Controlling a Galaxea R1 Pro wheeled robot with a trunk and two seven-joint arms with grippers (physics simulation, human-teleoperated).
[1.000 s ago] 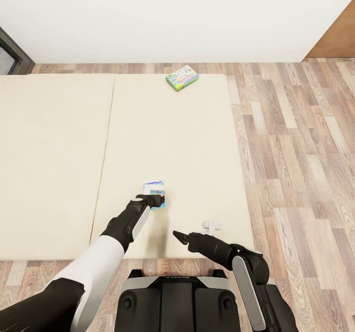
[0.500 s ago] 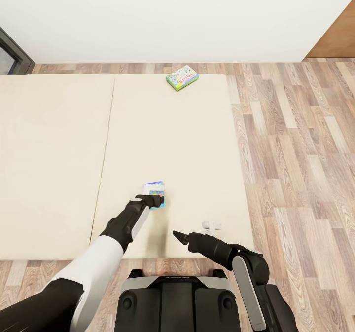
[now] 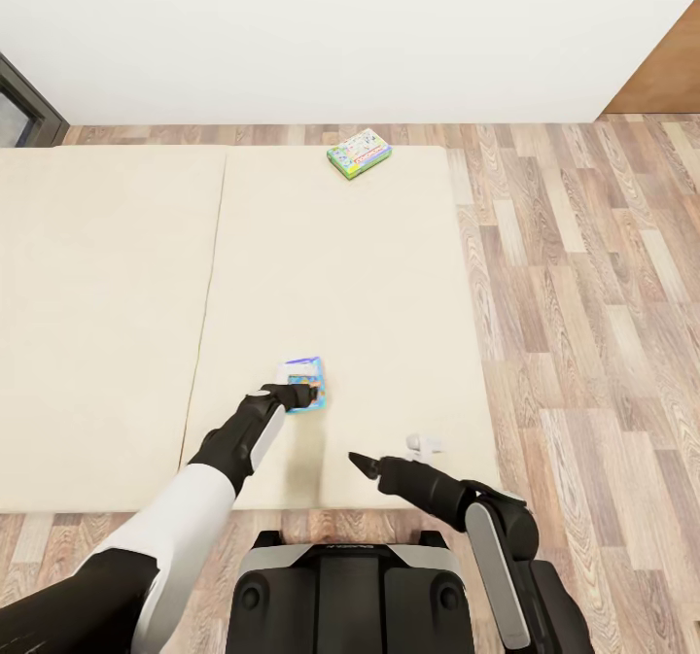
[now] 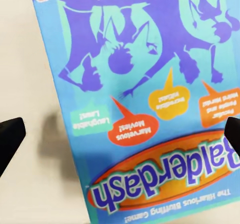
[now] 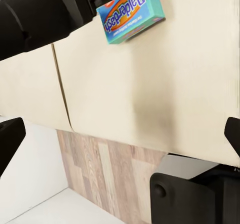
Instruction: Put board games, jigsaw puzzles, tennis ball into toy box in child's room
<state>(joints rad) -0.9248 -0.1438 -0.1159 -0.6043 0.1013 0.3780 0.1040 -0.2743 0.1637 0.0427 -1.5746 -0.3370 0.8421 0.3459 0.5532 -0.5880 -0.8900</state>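
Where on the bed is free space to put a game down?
The beige mattress is bare between the green-edged board game at the far edge and the blue Balderdash board game. It is crowded only near that box, by the left pincer.

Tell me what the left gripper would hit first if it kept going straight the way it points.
Most likely the blue-purple printed board game box: the left gripper points straight at its cover, open fingertips either side, with the beige mattress beneath. Remaining gap is unclear.
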